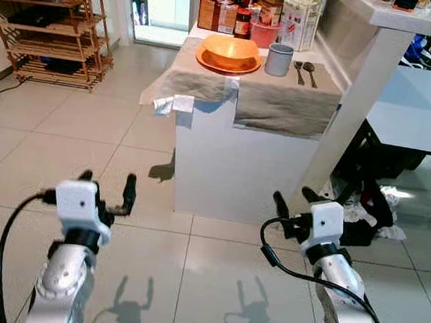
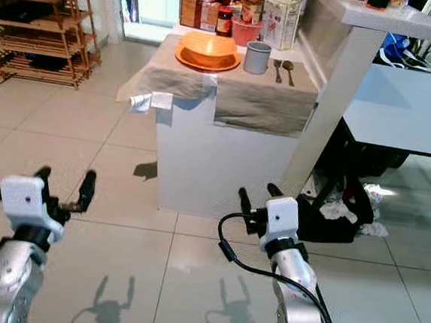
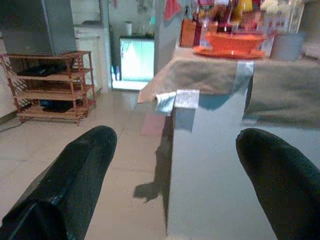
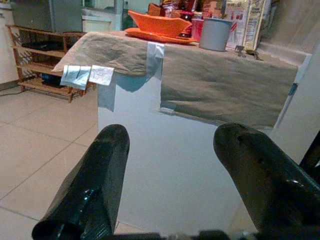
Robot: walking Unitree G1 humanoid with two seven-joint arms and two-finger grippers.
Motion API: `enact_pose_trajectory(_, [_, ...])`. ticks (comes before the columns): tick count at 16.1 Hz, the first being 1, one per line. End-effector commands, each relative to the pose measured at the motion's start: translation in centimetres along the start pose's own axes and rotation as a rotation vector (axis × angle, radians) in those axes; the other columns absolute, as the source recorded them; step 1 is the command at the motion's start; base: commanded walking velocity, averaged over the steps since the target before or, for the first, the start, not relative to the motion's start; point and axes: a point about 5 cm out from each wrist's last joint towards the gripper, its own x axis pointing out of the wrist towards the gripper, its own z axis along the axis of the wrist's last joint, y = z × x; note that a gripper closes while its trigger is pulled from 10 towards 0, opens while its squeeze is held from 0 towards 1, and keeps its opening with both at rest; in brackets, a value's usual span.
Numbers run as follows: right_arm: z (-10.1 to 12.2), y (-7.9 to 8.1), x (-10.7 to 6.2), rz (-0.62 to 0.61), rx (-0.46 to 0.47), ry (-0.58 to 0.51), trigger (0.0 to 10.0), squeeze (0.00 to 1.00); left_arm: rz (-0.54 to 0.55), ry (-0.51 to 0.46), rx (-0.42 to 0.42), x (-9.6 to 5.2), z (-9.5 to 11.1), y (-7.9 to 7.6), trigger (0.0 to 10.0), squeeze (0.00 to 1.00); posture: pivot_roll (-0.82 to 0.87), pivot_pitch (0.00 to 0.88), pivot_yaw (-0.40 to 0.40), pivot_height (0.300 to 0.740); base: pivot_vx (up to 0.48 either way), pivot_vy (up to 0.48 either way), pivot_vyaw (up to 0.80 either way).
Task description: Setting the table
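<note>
Both sets of jaws stand apart, holding nothing: left gripper [image 1: 107, 186] and right gripper [image 1: 295, 201] are raised over the floor tiles, well short of the white counter [image 1: 237, 167], which is the landmark for everything else. On top of the counter lies a beige cloth [image 1: 281, 99], taped at the seam with grey tape [image 1: 231, 87]. On the cloth sit an orange bowl [image 1: 230, 49] on an orange plate [image 1: 228, 63], a grey cup [image 1: 279, 60] just beside the plate toward the robot's right, then a fork [image 1: 299, 70] and spoon [image 1: 311, 72] side by side at the counter's right part, long axes running away from the robot. All of it is up and ahead of both grippers, out of reach from here; my guess is a walk-up comes first. Cutlery and cup sit more on the right gripper's side, so that arm looks nearer to them, while bowl and plate are roughly centred. Boxes and jars stand at the counter's far edge. The right wrist view gives the counter front, cup and bowl from low down; the left wrist view is off toward the counter's left corner and catches the wooden rack [image 3: 47, 85] beyond. Head views give the cutlery layout from above.
</note>
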Motion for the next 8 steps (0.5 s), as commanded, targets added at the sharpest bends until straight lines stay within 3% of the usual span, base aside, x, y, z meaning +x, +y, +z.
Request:
enact_pose_trajectory(1, [0.60, -0.43, 0.39, -0.020, 0.001, -0.021, 10.0, 0.00, 0.000, 0.070, 0.032, -0.07, -1.11, -0.04, 10.0, 1.00, 0.04, 0.000, -0.028, 0.740, 0.000, 0.000, 0.00])
enact_pose_trajectory(2, [0.50, -0.39, 0.38, -0.021, 0.002, -0.015, 10.0, 0.00, 0.003, 0.087, 0.036, -0.17, -1.44, -0.01, 10.0, 0.37, 0.04, 0.000, -0.028, 0.740, 0.000, 0.000, 0.00])
enact_pose_trajectory(3, [0.23, -0.43, 0.24, -0.029, 0.005, -0.002, 10.0, 0.00, -0.001, 0.086, 0.042, -0.30, -1.51, -0.02, 10.0, 0.00, 0.04, 0.000, -0.030, 0.740, 0.000, 0.000, 0.00])
enact_pose_trajectory(6, [-0.13, -0.76, 0.00, -0.048, 0.002, 0.014, 10.0, 0.00, -0.017, 0.064, 0.042, -0.21, -1.07, -0.30, 10.0, 0.00, 0.04, 0.000, -0.029, 0.740, 0.000, 0.000, 0.00])
enact_pose_trajectory(8, [0.17, -1.16, 0.10, -0.072, -0.018, -0.004, 10.0, 0.00, -0.052, 0.068, -0.015, -0.06, -0.74, -0.80, 10.0, 0.00, 0.03, 0.000, -0.029, 0.740, 0.461, 0.000, 0.00])
